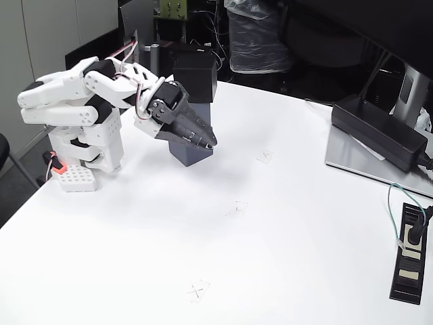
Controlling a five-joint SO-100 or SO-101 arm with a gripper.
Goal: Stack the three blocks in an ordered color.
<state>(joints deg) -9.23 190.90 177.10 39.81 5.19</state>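
White tabletop (270, 257) fills the near part of the fixed view, marked with faint pencilled crosses: one close to the front edge (197, 291), one further in (236, 208), and a third (265, 156) beyond that. At the right edge lies a black power strip (410, 252) with a plug and a green-and-white cable in it.

Further back, left of centre, a stack of cubes stands on the table. The slate-grey block (191, 153) sits at the bottom, and the black block (195, 76) is on top; what lies between them is hidden behind the arm, so I cannot tell whether the third cube is there. The gripper (207, 143) points down and to the right in front of the stack, its dark fingers drawn close together at the tip, apparently pinching nothing, though the angle is poor and contact with the lower cube cannot be ruled out.

Behind it to the left, the white arm (74, 101) folds back onto its base (84, 159) at the table's corner. On the far right a flat black power brick (379, 131) rests on a grey monitor stand (369, 166).
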